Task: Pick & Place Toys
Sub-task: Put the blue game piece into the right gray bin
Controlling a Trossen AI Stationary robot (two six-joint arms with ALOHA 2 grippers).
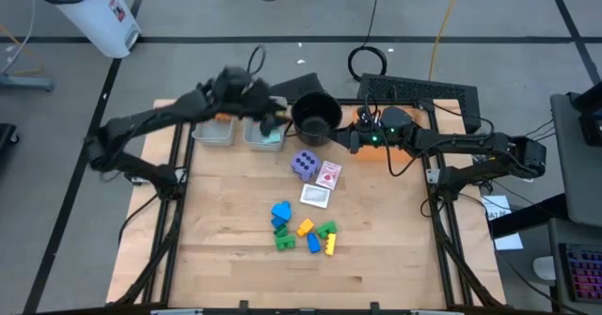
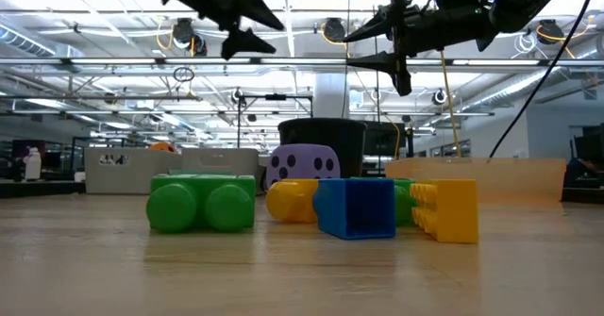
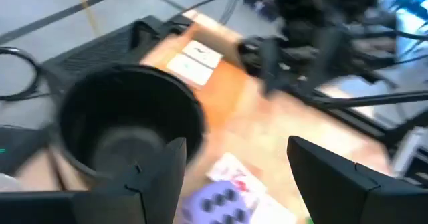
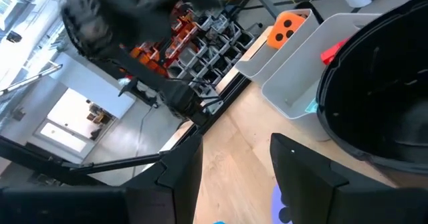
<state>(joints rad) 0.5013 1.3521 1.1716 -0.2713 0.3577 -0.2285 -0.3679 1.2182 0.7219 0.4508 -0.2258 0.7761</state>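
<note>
Several blue, yellow and green blocks [image 1: 301, 232] lie in a cluster on the table's middle. Beyond them sit a purple die [image 1: 303, 164] and two picture cards [image 1: 328, 174] [image 1: 316, 196]. An orange die [image 4: 289, 29] rests in one grey bin, and a red block [image 4: 332, 52] in the bin beside it. My left gripper [image 3: 237, 144] hangs open in the air by the black pot [image 1: 315, 116], above the bins' right end, with nothing between its fingers. My right gripper [image 4: 235, 144] stands open and empty, raised just right of the pot.
Two grey bins [image 1: 214, 132] [image 1: 265, 136] and the round black pot stand in a row along the far edge. A black keyboard-like slab [image 1: 419, 94] lies behind the right arm. The nearest strip of the wooden table [image 1: 235, 268] is bare.
</note>
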